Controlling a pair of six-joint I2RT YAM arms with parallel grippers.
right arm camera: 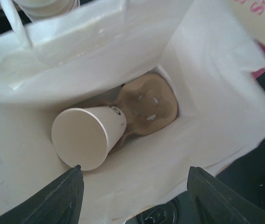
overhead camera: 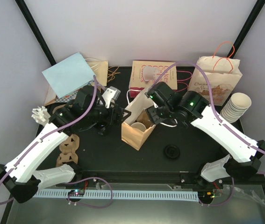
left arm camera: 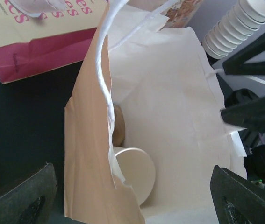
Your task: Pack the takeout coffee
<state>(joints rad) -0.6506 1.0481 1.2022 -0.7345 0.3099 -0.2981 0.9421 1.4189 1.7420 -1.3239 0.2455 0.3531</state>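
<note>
A: Room at bag (right arm camera: 216,116)?
B: Mouth gapes; walls tight; left gripper (left arm camera: 131,168) and right gripper (right arm camera: 134,168) both spread, empty.
A: The cup (right arm camera: 88,135)?
B: Cream, plain; standing upright inside, in the carrier (right arm camera: 148,105); lid (overhead camera: 172,151) out on table (overhead camera: 123,158).

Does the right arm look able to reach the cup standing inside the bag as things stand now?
Probably yes. The right hand hangs over the open bag, and the cup stands upright just below, nothing covering it.
</note>
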